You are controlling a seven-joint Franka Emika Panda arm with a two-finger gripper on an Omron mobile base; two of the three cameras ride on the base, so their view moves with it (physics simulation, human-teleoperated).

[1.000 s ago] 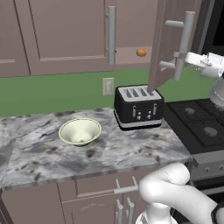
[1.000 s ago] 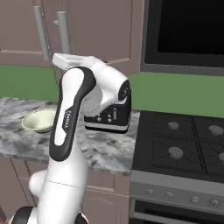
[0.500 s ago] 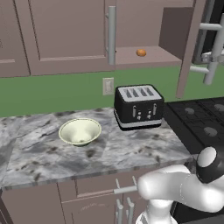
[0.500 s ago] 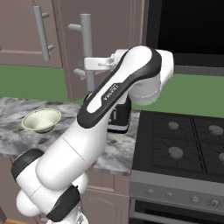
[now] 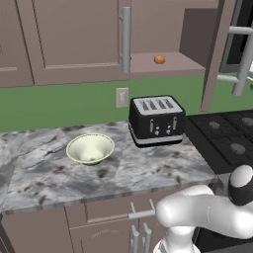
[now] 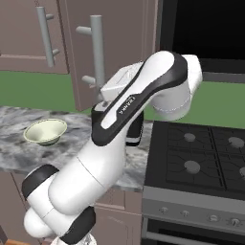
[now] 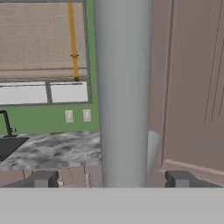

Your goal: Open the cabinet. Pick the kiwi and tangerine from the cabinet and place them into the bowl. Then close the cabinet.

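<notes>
The pincer (image 7: 111,179) is spread wide, its two tips set apart on either side of the silver bar handle (image 7: 123,94) of the cabinet (image 5: 214,54), nothing being gripped. The right-hand door is swung out, so the opening step is judged done. Deeper in, beyond the pincer, the tangerine (image 5: 159,59) is seen on the exposed shelf; the kiwi cannot be made out. Well below and away from the pincer, the bowl (image 5: 90,148) is left empty on the counter (image 5: 148,170). Both fruit transfers and the closing are judged outstanding

glossy white arm (image 6: 95,167) with rounded black joints, dark lettering along one black-backed link.
</notes>
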